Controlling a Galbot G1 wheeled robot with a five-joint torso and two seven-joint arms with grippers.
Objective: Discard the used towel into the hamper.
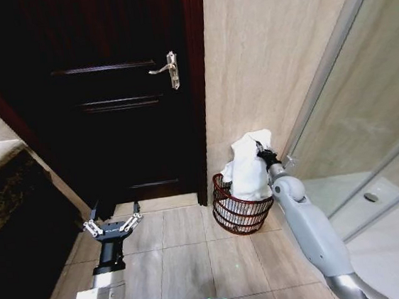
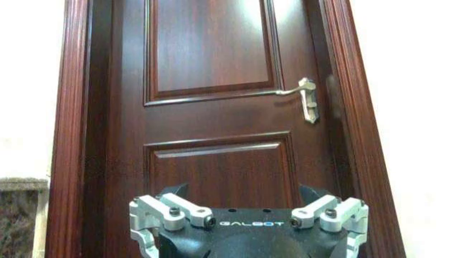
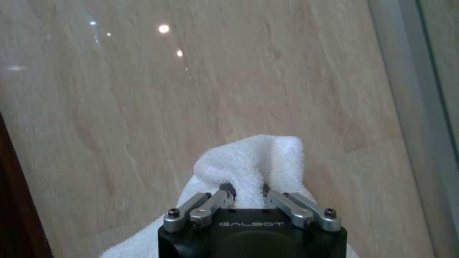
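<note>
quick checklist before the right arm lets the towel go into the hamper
1. Right gripper shut on the white towel: ok, its fingers pinch a fold.
2. Towel over the hamper: ok, it hangs above the opening, lower end at or inside the rim.
3. Towel's lower end fully inside the rim: cannot tell.
4. Hamper upright on the floor tiles by the wall: ok.
5. Left gripper out of the way: ok, open, low in front of the dark door, well apart from the hamper.

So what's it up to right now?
Right gripper shut on towel, above hamper. Left gripper open, idle by door. Nothing blocking.
</note>
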